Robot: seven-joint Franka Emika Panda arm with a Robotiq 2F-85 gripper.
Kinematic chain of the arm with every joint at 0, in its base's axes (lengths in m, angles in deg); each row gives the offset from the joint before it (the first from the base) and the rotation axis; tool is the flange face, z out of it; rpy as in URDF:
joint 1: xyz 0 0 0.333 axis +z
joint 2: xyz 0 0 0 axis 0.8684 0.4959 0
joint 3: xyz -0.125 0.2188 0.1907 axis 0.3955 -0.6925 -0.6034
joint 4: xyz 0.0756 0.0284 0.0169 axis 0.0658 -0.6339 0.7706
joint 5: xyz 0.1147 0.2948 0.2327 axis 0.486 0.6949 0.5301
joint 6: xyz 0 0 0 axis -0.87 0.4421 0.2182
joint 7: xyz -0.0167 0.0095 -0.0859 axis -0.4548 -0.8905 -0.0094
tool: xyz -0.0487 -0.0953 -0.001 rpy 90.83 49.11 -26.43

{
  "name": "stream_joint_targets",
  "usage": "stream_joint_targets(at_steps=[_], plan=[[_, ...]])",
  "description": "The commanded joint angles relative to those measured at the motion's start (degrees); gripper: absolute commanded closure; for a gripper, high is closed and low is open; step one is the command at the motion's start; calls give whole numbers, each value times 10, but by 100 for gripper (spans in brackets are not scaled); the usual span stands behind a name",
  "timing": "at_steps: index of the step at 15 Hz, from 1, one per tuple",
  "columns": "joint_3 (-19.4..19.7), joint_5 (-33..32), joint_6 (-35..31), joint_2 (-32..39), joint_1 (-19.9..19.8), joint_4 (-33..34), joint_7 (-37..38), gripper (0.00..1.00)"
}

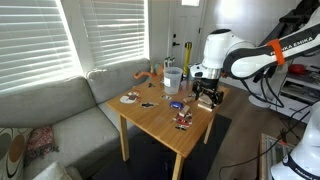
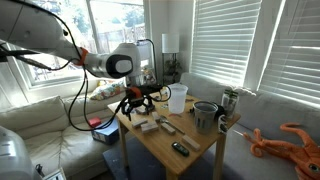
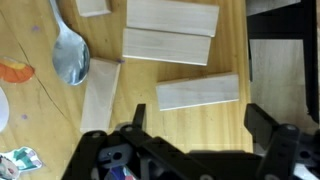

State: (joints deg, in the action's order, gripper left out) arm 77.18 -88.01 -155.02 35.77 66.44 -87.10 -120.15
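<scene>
item: robotiq gripper [image 3: 196,130] on a franka arm, hovering low over the corner of a small wooden table [image 1: 160,128] beside a grey sofa [image 1: 60,112]; also seen in both exterior views [image 2: 135,100]. jaws: spread wide, nothing between them, touching nothing. nearest thing: a pale wooden block [image 3: 197,92], lying flat and slightly skewed just ahead of the fingertips, close to the table edge, where the dark floor shows beyond. around it: other wooden blocks, two long ones side by side [image 3: 167,46] further in and one narrow one [image 3: 100,92] lying at right angles, its end touching the bowl of a metal spoon [image 3: 70,55]. further off: an orange scrap [image 3: 15,70] of what may be peel or plastic, too cropped to tell; a small printed packet [image 3: 18,160]; a clear plastic cup [image 2: 178,98]; a metal cup [image 2: 205,115]; an orange octopus toy [image 2: 290,140] on the sofa. risks, as judged: the nearest block sits askew to the jaws, so a straight descent could land a finger on its top face rather than beside it; a sideways nudge could slide it off the near edge; a finger set down too far in could disturb the neighbouring long blocks, which lie near.
</scene>
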Motion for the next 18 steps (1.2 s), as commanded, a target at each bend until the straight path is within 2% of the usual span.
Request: stream_joint_targets(at_steps=[1, 4, 7, 18], plan=[[10, 16, -8, 9, 14, -2, -116, 0], [10, 30, -1, 12, 12, -3, -184, 0], [9, 36, 7, 11, 5, -3, -212, 0], [16, 33, 24, 11, -11, -3, -219, 0]])
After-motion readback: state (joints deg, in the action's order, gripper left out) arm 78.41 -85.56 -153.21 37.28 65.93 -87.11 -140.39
